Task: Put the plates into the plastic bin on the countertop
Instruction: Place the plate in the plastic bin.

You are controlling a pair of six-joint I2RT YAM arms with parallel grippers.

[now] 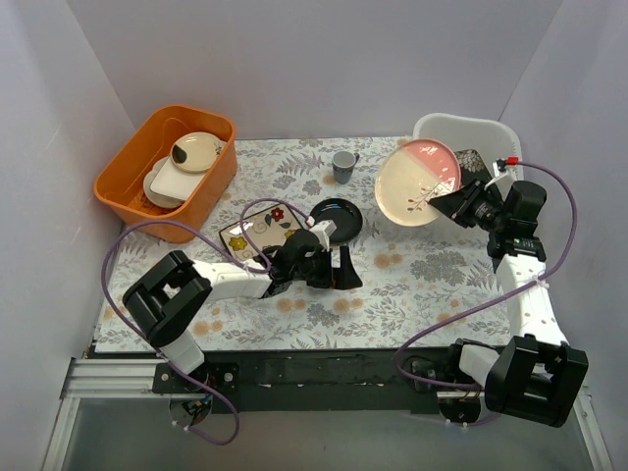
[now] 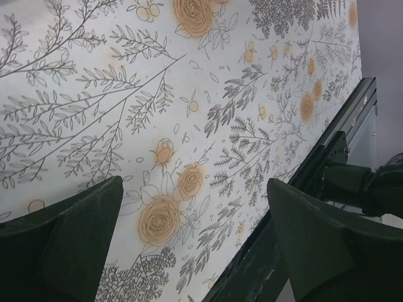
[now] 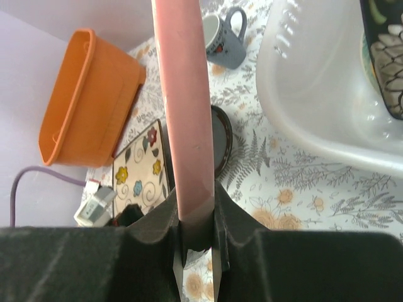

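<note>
My right gripper (image 1: 449,202) is shut on the rim of a pink and cream plate (image 1: 418,182) and holds it tilted in the air beside the white plastic bin (image 1: 461,128). In the right wrist view the plate (image 3: 186,113) shows edge-on between my jaws (image 3: 198,242). The bin (image 3: 308,82) holds a black square plate with white flowers (image 3: 384,56). A small black plate (image 1: 336,218) and a cream square plate with flowers (image 1: 261,229) lie on the countertop (image 1: 432,285). My left gripper (image 1: 340,270) is open and empty, low over the cloth (image 2: 189,126).
An orange tub (image 1: 169,167) with cream dishes stands at the back left. A small grey-blue cup (image 1: 343,166) stands at the back middle. A purple cable (image 1: 186,231) loops over the left of the cloth. The table's front edge (image 2: 296,182) is close to the left gripper.
</note>
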